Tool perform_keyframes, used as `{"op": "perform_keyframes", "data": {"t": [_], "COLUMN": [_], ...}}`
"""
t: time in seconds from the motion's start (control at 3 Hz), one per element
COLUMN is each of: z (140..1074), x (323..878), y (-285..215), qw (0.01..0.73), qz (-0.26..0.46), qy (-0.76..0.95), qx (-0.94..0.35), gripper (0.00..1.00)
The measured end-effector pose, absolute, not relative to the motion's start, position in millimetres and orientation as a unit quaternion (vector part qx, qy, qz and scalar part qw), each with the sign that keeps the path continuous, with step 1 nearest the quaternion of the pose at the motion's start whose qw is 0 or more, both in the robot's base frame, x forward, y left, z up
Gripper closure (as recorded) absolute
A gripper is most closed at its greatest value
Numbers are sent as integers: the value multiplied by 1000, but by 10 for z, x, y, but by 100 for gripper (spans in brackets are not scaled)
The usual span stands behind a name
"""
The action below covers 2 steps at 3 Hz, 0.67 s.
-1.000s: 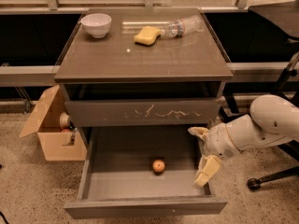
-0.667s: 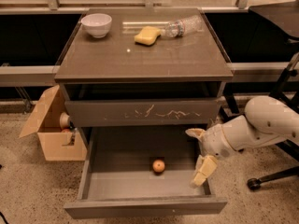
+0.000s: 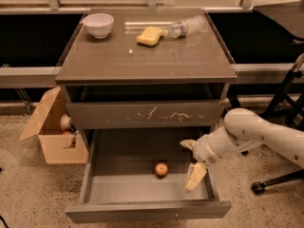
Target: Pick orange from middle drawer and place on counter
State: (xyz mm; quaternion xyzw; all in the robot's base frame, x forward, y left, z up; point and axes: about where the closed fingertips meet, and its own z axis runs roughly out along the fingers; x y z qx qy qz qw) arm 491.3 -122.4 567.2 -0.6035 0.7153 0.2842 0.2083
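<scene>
The orange [image 3: 161, 169] lies on the smooth grey floor of the open middle drawer [image 3: 147, 209], near its centre. My gripper [image 3: 191, 161] is inside the drawer, to the right of the orange and apart from it. Its fingers are spread, one [image 3: 186, 144] near the back and one [image 3: 194, 177] toward the front, with nothing between them. The white arm [image 3: 256, 134] comes in from the right. The counter [image 3: 142, 51] is the glossy grey-brown top of the cabinet.
On the counter stand a white bowl [image 3: 98, 24], a yellow sponge [image 3: 149, 36] and a lying plastic bottle [image 3: 186, 26]. The drawer front above has white scratches [image 3: 161, 115]. A cardboard box [image 3: 52, 132] stands left of the cabinet. Chair legs [image 3: 280, 103] are at right.
My gripper has moved left inside the drawer, closer to the orange. The orange has not moved.
</scene>
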Motion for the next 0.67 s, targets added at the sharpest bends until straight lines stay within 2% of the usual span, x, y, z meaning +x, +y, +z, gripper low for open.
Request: {"op": "perform_keyframes", "data": {"t": [0.67], "z": [5056], "x": [5212], "y": [-1000], "qw": [213], "qz": [249], "qy": [704], "qx": [-631], "gripper": [0]}}
